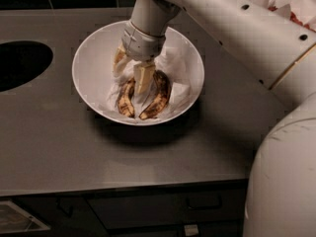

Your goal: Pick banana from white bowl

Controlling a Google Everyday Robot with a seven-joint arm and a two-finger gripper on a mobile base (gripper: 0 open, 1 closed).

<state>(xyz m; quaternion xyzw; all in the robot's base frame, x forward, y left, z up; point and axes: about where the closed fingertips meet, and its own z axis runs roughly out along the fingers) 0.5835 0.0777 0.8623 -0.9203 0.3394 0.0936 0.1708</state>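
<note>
Gripper [131, 74] is down in the white bowl [89, 68], fingers spread. One finger sits between the banana [126, 98] and the fatter banana [159, 97].

The gripper [132, 67] is down inside the white bowl [89, 58] on the grey tabletop [59, 142], its fingers [144, 76] spread apart above the crumpled paper [175, 65]. One fingertip sits between the speckled banana [126, 98] and the darker banana [159, 97] beside it.
</note>
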